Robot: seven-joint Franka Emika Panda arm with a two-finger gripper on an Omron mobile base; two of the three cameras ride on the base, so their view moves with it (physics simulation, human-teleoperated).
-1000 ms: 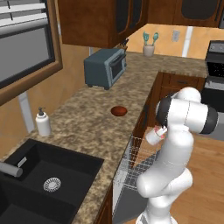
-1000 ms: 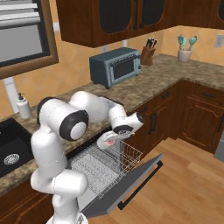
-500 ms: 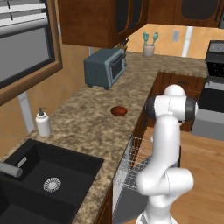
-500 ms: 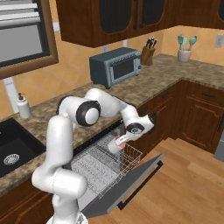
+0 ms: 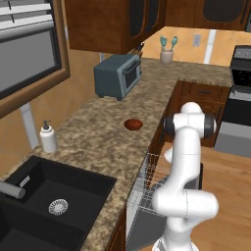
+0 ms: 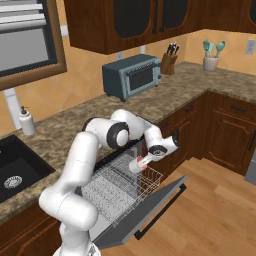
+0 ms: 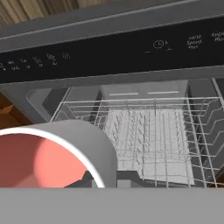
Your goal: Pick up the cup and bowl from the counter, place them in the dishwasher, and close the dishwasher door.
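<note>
1. A window (image 5: 27,54) with a wooden frame is set in the orange wall (image 6: 85,82).
2. Dark wooden upper cabinets (image 6: 130,22) hang to the right of the window.
3. A light wooden floor (image 6: 210,215) lies below the lower cabinets (image 6: 230,130).

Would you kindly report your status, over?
Gripper shut on small pale red-lined cup, above grey wire rack. Dark reddish bowl on granite counter. Path clear.

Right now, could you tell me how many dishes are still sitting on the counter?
1: the bowl sits on the counter in front of the toaster oven. The cup is in the gripper above the dishwasher rack.
</note>
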